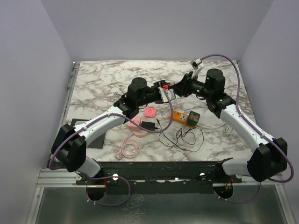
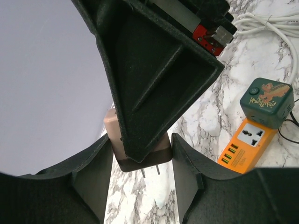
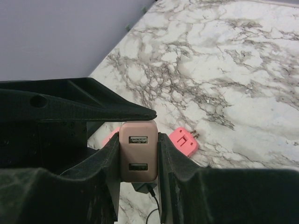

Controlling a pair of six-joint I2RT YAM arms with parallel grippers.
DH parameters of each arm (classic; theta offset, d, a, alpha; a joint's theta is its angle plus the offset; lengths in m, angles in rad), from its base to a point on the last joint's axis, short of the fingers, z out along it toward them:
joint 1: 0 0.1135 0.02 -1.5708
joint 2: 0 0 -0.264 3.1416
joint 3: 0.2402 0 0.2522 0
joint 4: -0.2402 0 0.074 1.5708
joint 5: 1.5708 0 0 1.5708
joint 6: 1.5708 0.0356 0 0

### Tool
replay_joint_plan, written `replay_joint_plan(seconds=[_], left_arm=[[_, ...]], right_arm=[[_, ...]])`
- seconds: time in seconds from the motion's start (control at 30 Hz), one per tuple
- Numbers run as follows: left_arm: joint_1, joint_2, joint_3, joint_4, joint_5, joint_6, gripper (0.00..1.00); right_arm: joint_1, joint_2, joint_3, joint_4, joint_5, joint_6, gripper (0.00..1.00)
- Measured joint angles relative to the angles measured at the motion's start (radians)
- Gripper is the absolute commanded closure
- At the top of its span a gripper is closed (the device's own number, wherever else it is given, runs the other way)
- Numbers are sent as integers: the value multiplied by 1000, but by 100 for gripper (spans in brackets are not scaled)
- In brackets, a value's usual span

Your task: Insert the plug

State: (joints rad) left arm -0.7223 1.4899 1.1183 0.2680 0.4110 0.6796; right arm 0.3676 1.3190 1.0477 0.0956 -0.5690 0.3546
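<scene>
Right gripper (image 3: 138, 142) pinches the plug (image 3: 138, 156) aloft, left gripper (image 2: 140, 156) flanks it, hold unclear; insertion into the power strip (image 2: 246, 142) below remains.

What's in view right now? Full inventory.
charger: 1, rose-gold, midair between both claws
power strip: 1, orange, table centre-right
socket cube: 1, green, at strip's right end
plug adapter: 1, pink, table centre
round item: 1, pink, left of black adapter
black adapter: 1, black, thin cable trailing right
coiled cable: 1, pink, near edge
white cable: 1, white, table's right side
table: 1, white-grey marble
right claw: 1, black, shut on charger
left claw: 1, black, straddling charger, grip unclear
</scene>
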Motion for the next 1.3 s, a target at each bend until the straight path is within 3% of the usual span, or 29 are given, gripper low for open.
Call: replay_joint_plan(seconds=[0.13, 0.2, 0.33, 0.63, 1.1, 1.3], left_arm=[[0, -12, -13, 7, 0, -2, 53], [0, -28, -24, 11, 0, 3, 57], [0, -53, -44, 20, 3, 41, 65], [-6, -66, -73, -17, 6, 143, 67], [-19, -66, -80, -70, 6, 205, 69], [-19, -66, -89, -92, 7, 222, 69]], right_arm=[[5, 3, 45, -85, 2, -32, 71], [8, 10, 77, -131, -2, -50, 68], [16, 43, 163, -236, -31, -100, 69], [18, 87, 243, -423, -66, -181, 67], [16, 128, 301, -515, -90, -211, 60], [13, 148, 334, -554, -96, -240, 62]])
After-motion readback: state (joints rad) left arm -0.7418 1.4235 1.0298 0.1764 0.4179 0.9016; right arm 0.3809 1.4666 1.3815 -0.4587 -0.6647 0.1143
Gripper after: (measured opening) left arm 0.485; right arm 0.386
